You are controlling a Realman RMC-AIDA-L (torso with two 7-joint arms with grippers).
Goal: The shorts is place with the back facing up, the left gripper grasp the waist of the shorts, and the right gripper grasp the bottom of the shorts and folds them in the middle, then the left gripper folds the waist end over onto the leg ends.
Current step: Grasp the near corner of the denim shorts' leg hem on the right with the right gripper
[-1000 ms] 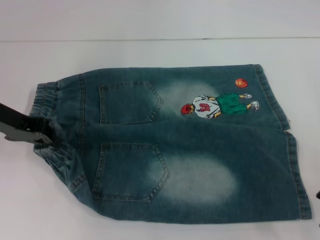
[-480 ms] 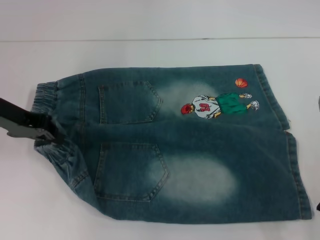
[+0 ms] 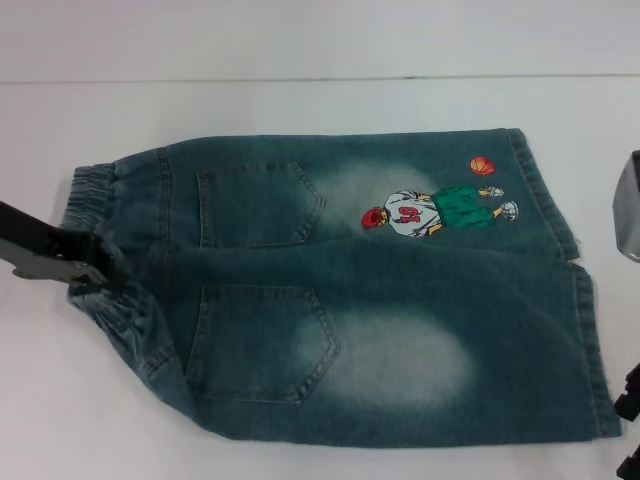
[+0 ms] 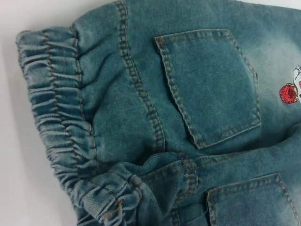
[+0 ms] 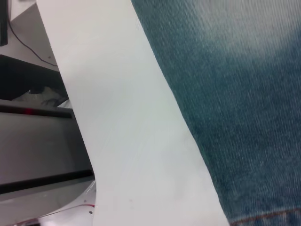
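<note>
the faded blue-green denim shorts [image 3: 350,290] lie flat, back up, on the white table [image 3: 300,110]. my black left gripper [image 3: 95,268] pinches the gathered elastic waist [image 4: 61,122]. my right gripper's fingers are open; it should clamp the stitched leg ends [image 3: 590,330] squarely before lifting.

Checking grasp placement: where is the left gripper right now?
In the head view, the left gripper is at the robot's left, on the gathered waist of the shorts, near its middle.

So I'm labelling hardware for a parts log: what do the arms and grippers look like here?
The left gripper is black, on a flat black arm with a pale grey plate beneath. Of the right arm, only a grey block and dark parts at the frame's edge show.
</note>
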